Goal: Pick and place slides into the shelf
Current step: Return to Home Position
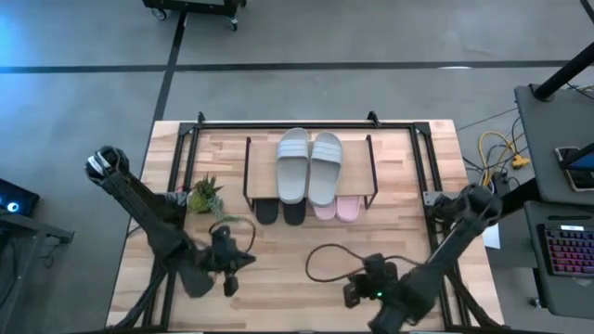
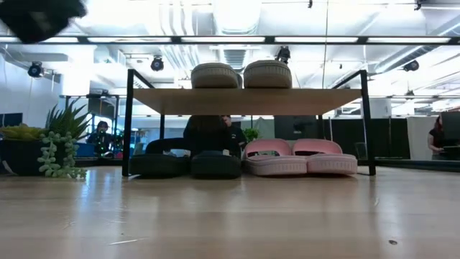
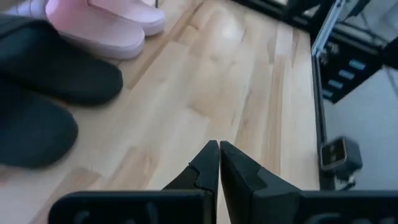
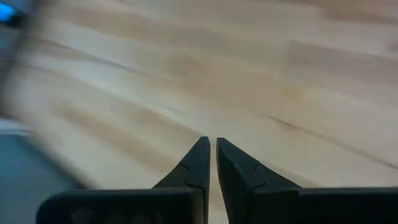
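Pose folded: left gripper (image 3: 219, 147), right gripper (image 4: 211, 142) closed

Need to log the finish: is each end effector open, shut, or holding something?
Left dark two-finger end effector: shut, empty.
Right dark two-finger end effector: shut, empty.

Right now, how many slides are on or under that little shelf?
6. Two grey-green slides lie on top of the shelf; two black slides sit under it, toward the plant; two pink slides sit beside them. None appears hidden.
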{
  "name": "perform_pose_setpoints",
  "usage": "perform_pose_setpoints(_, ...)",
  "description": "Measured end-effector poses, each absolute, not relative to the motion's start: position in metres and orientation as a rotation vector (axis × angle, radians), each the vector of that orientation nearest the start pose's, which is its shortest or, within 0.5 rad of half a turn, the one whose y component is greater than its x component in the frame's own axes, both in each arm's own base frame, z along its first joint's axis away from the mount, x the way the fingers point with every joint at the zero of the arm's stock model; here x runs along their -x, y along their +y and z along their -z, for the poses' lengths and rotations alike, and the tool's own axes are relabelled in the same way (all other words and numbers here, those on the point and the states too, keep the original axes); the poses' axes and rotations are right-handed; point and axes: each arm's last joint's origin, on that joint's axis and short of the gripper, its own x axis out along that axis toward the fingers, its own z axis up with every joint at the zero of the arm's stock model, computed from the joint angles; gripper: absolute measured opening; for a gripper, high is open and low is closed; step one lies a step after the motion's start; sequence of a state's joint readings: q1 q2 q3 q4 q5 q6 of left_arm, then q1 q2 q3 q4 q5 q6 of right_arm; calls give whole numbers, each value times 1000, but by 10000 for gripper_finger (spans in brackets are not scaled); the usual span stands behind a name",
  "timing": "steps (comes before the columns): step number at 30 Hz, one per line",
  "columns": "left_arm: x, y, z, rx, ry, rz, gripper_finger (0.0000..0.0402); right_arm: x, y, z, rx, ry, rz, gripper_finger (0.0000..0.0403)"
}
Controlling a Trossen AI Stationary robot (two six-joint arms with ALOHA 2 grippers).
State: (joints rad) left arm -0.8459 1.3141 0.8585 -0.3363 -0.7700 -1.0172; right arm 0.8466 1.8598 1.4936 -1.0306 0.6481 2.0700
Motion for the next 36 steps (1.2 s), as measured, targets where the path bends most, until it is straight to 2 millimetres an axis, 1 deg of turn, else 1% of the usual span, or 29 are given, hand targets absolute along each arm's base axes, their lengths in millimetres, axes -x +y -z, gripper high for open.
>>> perform_pose_setpoints(2, -198, -170, -253, 435, 498, -169, 0, -246, 257, -252, -962, 519, 711, 22)
perform_pose_setpoints(3, -203, -163, -260, 438, 480, -133, 0, -244, 252, -261, -955, 454, 677, 22)
perform_pose_setpoints(5, -214, -150, -282, 434, 394, -14, 0, -245, 240, -275, -944, 400, 608, 22)
perform_pose_setpoints(7, -223, -138, -307, 421, 247, 164, 0, -255, 226, -285, -918, 422, 489, 22)
perform_pose_setpoints(9, -228, -124, -331, 396, 71, 315, 0, -273, 212, -294, -871, 408, 268, 19)
perform_pose_setpoints(10, -229, -117, -341, 385, -10, 353, 0, -283, 205, -299, -833, 350, 164, 16)
perform_pose_setpoints(11, -229, -109, -348, 377, -72, 352, 0, -290, 196, -303, -786, 283, 99, 14)
perform_pose_setpoints(12, -229, -101, -352, 370, -99, 330, 0, -292, 185, -304, -741, 237, 88, 11)
perform_pose_setpoints(14, -228, -85, -354, 343, -79, 263, 0, -287, 161, -306, -674, 227, 118, 9)
perform_pose_setpoints(16, -223, -71, -349, 336, 7, 195, 0, -269, 141, -306, -625, 280, 166, 9)
perform_pose_setpoints(19, -210, -56, -346, 343, 98, 148, 0, -228, 115, -310, -567, 351, 194, 9)
perform_pose_setpoints(21, -198, -49, -353, 327, 54, 137, 0, -198, 98, -310, -525, 369, 197, 9)
perform_pose_setpoints(24, -180, -36, -362, 297, -67, 110, 0, -158, 69, -305, -489, 325, 258, 9)
perform_pose_setpoints(25, -175, -32, -363, 301, -112, 100, 0, -146, 61, -301, -498, 305, 273, 9)
perform_pose_setpoints(27, -167, -26, -359, 310, -177, 80, 0, -128, 48, -291, -534, 256, 273, 9)
perform_pose_setpoints(29, -165, -24, -348, 343, -220, 62, 0, -115, 41, -280, -567, 225, 235, 9)
perform_pose_setpoints(31, -166, -24, -328, 384, -209, 36, 0, -105, 35, -266, -582, 215, 223, 9)
perform_pose_setpoints(33, -169, -23, -306, 435, -194, 14, 0, -95, 30, -254, -617, 175, 263, 9)
perform_pose_setpoints(34, -171, -23, -295, 464, -185, -4, 0, -90, 26, -252, -655, 145, 291, 9)
perform_pose_setpoints(36, -172, -21, -277, 501, -176, -76, 0, -81, 21, -251, -750, 84, 292, 9)
